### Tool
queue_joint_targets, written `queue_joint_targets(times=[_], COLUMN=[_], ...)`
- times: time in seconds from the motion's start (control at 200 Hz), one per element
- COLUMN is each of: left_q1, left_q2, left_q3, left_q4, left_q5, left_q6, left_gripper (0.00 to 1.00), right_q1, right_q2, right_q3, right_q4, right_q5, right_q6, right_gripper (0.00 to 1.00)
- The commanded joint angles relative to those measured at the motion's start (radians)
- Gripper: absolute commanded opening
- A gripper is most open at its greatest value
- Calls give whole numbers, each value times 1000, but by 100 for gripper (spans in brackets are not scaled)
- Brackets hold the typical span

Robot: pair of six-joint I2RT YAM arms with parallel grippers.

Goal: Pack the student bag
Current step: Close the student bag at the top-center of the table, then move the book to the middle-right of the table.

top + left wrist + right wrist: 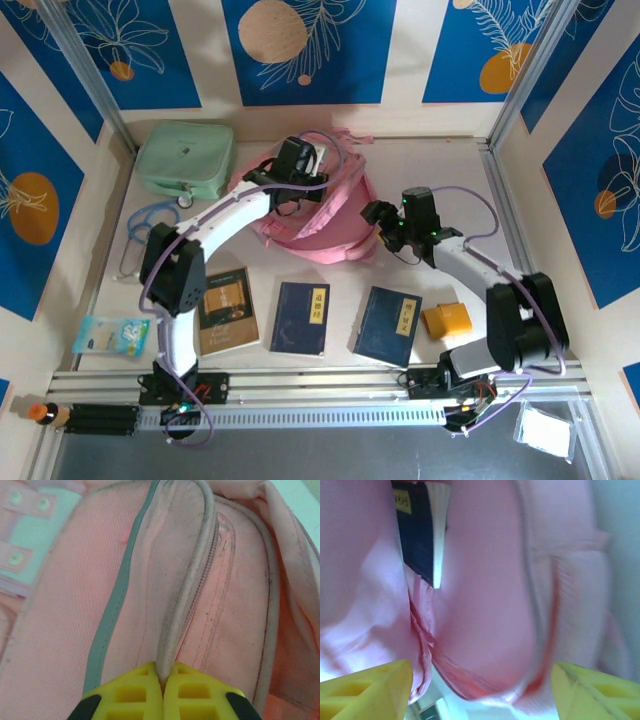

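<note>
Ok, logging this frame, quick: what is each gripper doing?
Left gripper: shut on a zip edge of the student bag.
Right gripper: open, close to the bag.

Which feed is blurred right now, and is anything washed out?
Right wrist: bag smeared by blur, white glare at lower left. Left wrist: sharp, fabric weave clear at the left gripper. Top external: evenly lit, in focus.
</note>
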Motion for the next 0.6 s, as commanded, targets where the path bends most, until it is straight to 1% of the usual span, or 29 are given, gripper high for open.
queue_joint_targets(times=[0.0, 0.045, 0.095, 0.195, 0.265, 0.355, 0.455, 0.48, 0.595], left_q1=[20, 21, 20, 21, 20, 21, 23, 23, 28], left_q2=[46, 48, 36, -13, -60, -117, -174, -184, -202], left_q3=[54, 47, 24, -47, -110, -201, -297, -316, -353], left_q4=[20, 13, 15, 18, 19, 45, 76, 84, 97], left_q5=[29, 40, 55, 78, 108, 147, 129, 124, 111], left_q6=[-52, -64, -79, -106, -110, -102, -107, -108, -114], left_gripper=[30, 45, 55, 69, 78, 88, 99, 100, 100], right_q1=[-19, -27, -34, -37, -35, -24, 8, 21, 69], right_q2=[-88, -102, -110, -114, -125, -151, -167, -166, -148], right_q3=[16, 36, 56, 79, 61, 7, -56, -67, -110], right_q4=[-138, -183, -241, -378, -450, -511, -539, -541, -546], right_q5=[153, 161, 163, 150, 121, 71, 13, 7, -14], right_q6=[-110, -136, -163, -203, -216, -209, -190, -185, -157], right_gripper=[74, 74, 74, 74, 74, 74, 74, 74, 74])
